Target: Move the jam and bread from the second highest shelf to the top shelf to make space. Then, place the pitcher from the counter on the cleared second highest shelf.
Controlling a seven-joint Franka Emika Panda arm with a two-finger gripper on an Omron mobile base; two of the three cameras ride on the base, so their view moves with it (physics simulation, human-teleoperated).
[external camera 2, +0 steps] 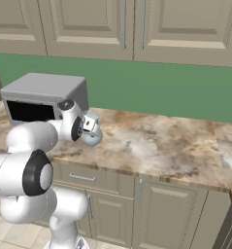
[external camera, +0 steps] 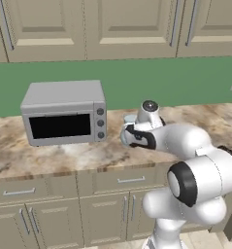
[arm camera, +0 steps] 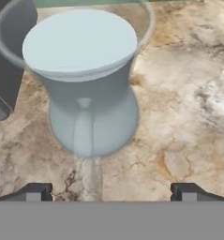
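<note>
Microwave (external camera: 64, 113) sat on the counter (external camera: 49, 155), a grey box with a dark door window and three knobs down its right side, back against the green wall (external camera: 185, 80). Cream upper cabinets (external camera: 127, 26) hung over it; cream panelled base cabinets (external camera: 59, 209) with bar handles ran below.

Right of the microwave, just beside its knob side, stood the pitcher (external camera: 127, 127), upright on the counter, pale blue and translucent. From the left base view most of it was hidden behind my wrist. In the right base view the pitcher (external camera 2: 92, 137) showed its round belly below my hand, around the middle of the counter's depth, the microwave (external camera 2: 42, 99) behind it to the left.

My gripper (arm camera: 111, 192) was over the pitcher, looking down on it. In the hand view the pitcher (arm camera: 87, 89) showed flared rim, narrow neck and bulbous belly, and a dark corner of the microwave (arm camera: 8, 70) lay left of it. My fingertips (arm camera: 36, 192) were spread wide apart, released, holding nothing; the pitcher lay ahead of them, untouched. Bare marbled counter (arm camera: 188, 103) ran right of the pitcher.
</note>
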